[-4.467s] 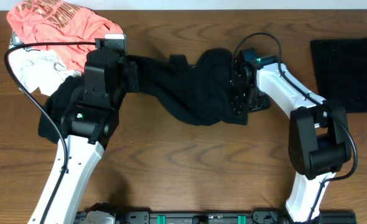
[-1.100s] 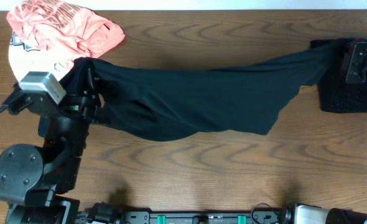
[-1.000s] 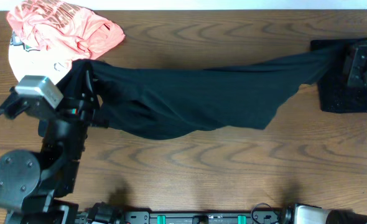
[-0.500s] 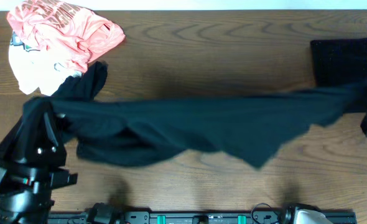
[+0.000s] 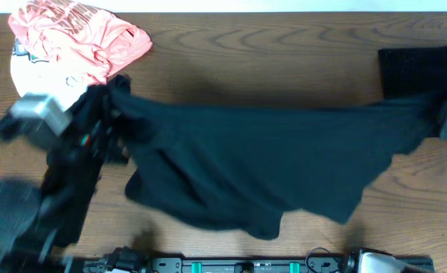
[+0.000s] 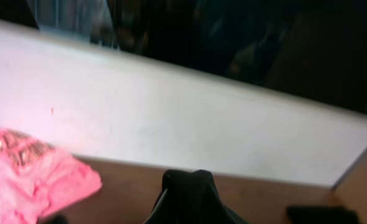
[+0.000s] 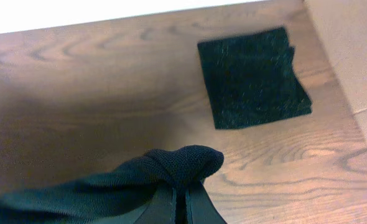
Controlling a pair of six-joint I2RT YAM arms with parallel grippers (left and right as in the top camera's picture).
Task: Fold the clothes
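Because a limp garment will not fold cleanly out of a heap, the black garment (image 5: 261, 163) was held stretched between the two pincers. It spanned the tabletop (image 5: 246, 45) from just beside the folded black square (image 5: 424, 68) to the end well apart from it. The right pincer (image 7: 179, 204) was pressed together on a bunched corner of the cloth, just on the robot's side of the square. The left pincer (image 5: 110, 112) (its arm blurred in the overhead view) pinched the opposite corner, far from the square, with its fingers buried in black fabric in the wrist view.

The top edge ran nearly straight between the two grips while the rest sagged into a loose, uneven hem. This suggested the cloth was being opened out by its own weight; whether the hem touched the wood could not be told.

The coral-pink tee (image 5: 79, 34) and the white garment (image 5: 34, 76) lay heaped together, touching, at the corner farthest from the square, apparently awaiting their turn. The square itself looked like a finished fold, parked out of the way. By my judgement the folding of this piece had not begun, and it would first need laying down flat.
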